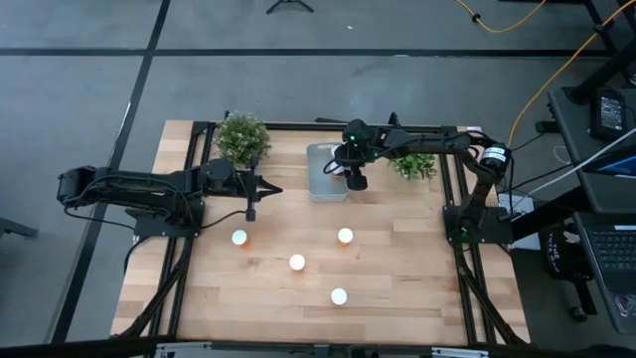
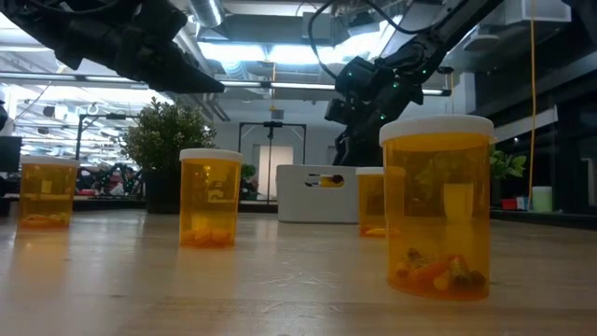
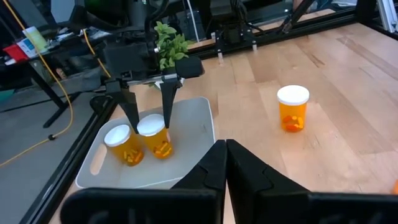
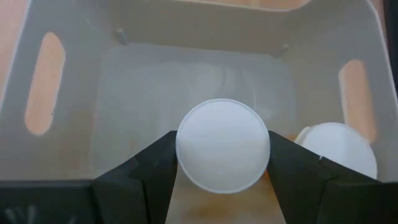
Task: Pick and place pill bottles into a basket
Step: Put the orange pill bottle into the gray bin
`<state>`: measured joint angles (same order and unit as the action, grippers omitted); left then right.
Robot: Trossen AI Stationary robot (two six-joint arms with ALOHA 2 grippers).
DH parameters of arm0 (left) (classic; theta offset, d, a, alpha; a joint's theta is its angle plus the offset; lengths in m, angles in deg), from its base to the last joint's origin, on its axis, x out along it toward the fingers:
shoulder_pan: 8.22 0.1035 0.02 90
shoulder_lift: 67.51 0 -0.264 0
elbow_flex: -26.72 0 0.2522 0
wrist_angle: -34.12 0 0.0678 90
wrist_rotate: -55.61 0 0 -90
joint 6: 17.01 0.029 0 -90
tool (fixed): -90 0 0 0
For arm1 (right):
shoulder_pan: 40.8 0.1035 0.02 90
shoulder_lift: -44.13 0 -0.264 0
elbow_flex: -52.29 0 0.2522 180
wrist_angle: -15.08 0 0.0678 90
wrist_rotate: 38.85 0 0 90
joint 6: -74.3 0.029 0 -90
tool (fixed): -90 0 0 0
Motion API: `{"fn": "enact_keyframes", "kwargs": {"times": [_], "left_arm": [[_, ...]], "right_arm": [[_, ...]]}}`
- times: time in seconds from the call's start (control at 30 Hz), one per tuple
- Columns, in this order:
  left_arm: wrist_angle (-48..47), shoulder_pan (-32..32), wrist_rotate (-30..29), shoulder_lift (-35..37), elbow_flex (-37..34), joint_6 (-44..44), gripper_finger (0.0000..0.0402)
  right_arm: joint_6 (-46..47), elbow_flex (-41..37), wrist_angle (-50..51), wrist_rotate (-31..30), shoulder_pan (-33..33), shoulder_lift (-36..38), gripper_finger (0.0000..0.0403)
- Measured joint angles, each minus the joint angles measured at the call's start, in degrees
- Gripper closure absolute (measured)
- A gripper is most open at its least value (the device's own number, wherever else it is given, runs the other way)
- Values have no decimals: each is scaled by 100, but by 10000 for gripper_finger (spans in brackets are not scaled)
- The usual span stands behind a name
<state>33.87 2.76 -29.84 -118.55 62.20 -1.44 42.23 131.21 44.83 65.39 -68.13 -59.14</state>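
Gripped at its white cap between the fingers of the right end effector (image 3: pixel 148 106), a pill bottle (image 3: pixel 155 137) is held inside the basket (image 3: pixel 194 124), just beside a second bottle (image 3: pixel 123 145) already standing in the same tray. By that count, two of the six bottles are judged delivered or nearly so, the held one not yet released, and four are left on the tabletop (image 1: pixel 397 268). Those four are seen well apart from the basket: one (image 1: pixel 239 238) on the left arm's side, one (image 1: pixel 345 236) nearest the basket, one (image 1: pixel 296 263) between them and farther out, and one (image 1: pixel 339 295) farthest of all. The left end effector (image 1: pixel 250 204) is shown hovering over bare wood to the left of the basket, its fingers pressed together and empty, with the nearest loose bottle just beyond it. Two potted plants flank the basket, one (image 1: pixel 241 139) to its left and one (image 1: pixel 415 164) to its right under the right arm; neither is judged to block the open path from the loose bottles to the basket. Room is left in the basket for more bottles beside the pair.
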Motion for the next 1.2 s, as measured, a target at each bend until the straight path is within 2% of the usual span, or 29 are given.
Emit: {"fn": "enact_keyframes", "kwargs": {"times": [0.4,0.53,0.8,1.07,1.2], "left_arm": [[0,0,0,0,0,2,399],[0,0,-1,0,0,1,395],[0,0,-1,0,0,2,394],[0,0,0,0,0,1,396],[0,0,-1,0,0,2,393]], "right_arm": [[-8,0,-3,-92,-3,0,179],[-16,0,-2,-440,-3,0,169],[-16,1,12,-470,-3,0,142],[-16,304,470,-497,-3,0,134],[-18,491,804,-764,-1,0,133]]}}
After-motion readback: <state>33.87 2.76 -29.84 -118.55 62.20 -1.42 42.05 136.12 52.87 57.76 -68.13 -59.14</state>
